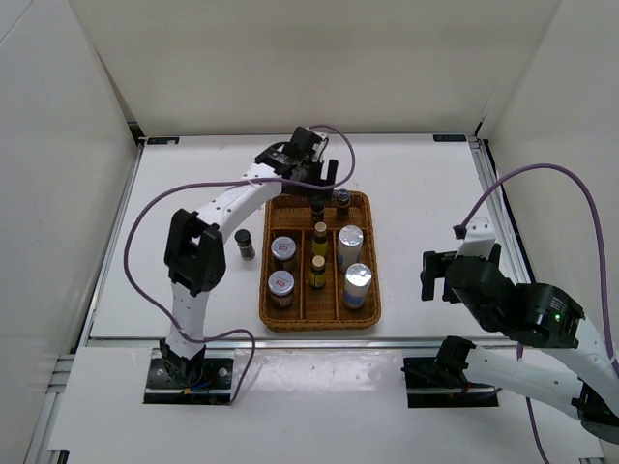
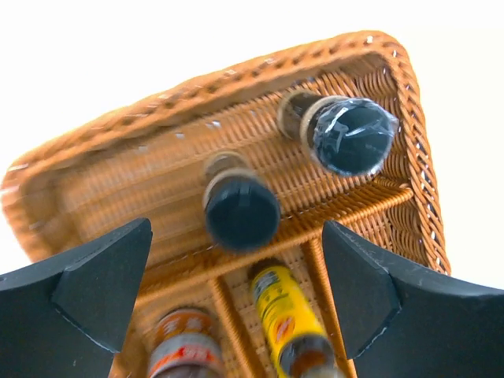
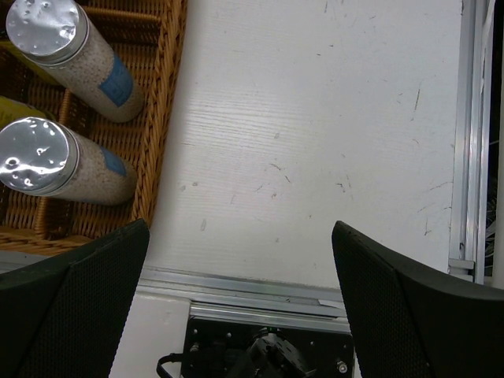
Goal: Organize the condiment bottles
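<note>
The brown wicker tray (image 1: 268,311) holds two red-labelled jars (image 1: 282,251), two amber-yellow bottles (image 1: 320,238) and two white silver-capped cylinders (image 1: 350,246). Two tiny dark bottles (image 1: 317,201) stand in its back section. A third dark bottle (image 1: 244,244) stands on the table left of the tray. My left gripper (image 1: 320,183) hovers open over the back section. In the left wrist view the gripper (image 2: 236,244) has one dark bottle (image 2: 242,211) just beyond its open fingers and another (image 2: 350,134) to the right. My right gripper (image 1: 440,278) is open and empty, right of the tray.
White walls close in the table on three sides. In the right wrist view the white cylinders (image 3: 71,59) and the tray rim (image 3: 161,118) are at the left, with bare table under the open gripper (image 3: 240,236) and a metal rail (image 3: 260,287) at the near edge.
</note>
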`<state>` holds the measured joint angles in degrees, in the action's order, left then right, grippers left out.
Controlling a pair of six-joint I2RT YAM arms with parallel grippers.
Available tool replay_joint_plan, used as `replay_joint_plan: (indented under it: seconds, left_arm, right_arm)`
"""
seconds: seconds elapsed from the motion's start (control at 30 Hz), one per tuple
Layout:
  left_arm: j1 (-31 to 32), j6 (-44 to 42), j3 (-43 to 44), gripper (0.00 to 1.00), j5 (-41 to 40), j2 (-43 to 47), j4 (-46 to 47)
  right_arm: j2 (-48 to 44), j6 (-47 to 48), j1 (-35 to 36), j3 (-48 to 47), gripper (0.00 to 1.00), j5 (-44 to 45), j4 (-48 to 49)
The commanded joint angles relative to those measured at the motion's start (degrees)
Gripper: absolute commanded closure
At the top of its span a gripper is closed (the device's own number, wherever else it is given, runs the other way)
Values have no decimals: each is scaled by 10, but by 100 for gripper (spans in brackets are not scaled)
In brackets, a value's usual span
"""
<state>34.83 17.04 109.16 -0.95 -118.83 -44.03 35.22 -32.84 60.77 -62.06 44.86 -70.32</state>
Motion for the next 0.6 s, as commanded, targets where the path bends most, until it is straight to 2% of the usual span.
replay_joint_plan:
  seconds: [0.0,0.1,0.13,0.17,0.2,0.3,0.33,0.43,0.57]
  left_arm:
    - [0,-19,18,0,-75,159,-4]
    - [0,-26,-33,0,-136,263,-4]
    - [0,-26,-79,0,-160,289,-4]
    - [-15,-20,-106,0,-160,313,-4]
    - [-34,-4,-167,0,-160,381,-4]
    - [-62,15,-256,0,-143,428,-4]
    - [-71,22,-306,0,-133,438,-4]
    - [-117,55,-380,0,-85,450,2]
    - [-155,74,-420,1,-38,425,17]
  right_arm:
    - [-10,-5,1,-1,0,13,12]
    - [-10,-5,1,5,0,13,12]
    - [-10,-5,1,5,0,13,12]
    - [-16,-5,1,5,0,13,12]
    - [-16,-5,1,5,0,13,12]
    - [-16,-5,1,5,0,13,12]
    - [-16,-5,1,5,0,13,12]
    - [-16,-5,1,5,0,13,12]
    - [-9,-5,1,5,0,13,12]
